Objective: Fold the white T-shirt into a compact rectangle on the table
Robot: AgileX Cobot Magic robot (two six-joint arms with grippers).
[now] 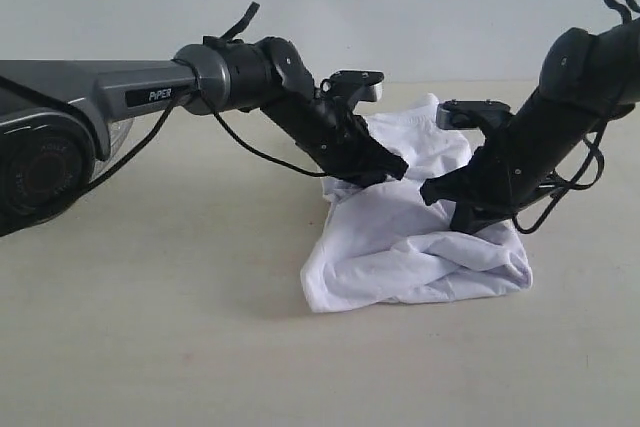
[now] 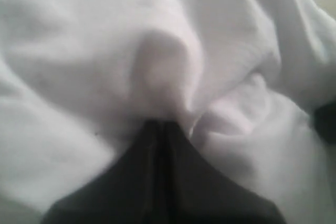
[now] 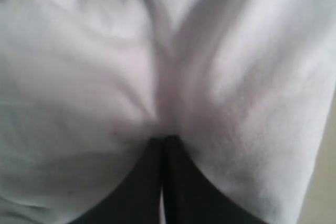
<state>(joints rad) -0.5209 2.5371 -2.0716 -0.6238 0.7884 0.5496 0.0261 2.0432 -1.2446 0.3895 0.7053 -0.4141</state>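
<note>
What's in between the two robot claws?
Just white T-shirt cloth. In the exterior view, a bunched fold fills the small gap between the left gripper and the right gripper. Both wrist views show each one pinched shut on it.

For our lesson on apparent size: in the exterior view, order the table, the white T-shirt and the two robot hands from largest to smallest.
1. table, filling most of the view.
2. white T-shirt, a crumpled heap.
3. left hand and right hand: they look about alike, so unranked.
</note>
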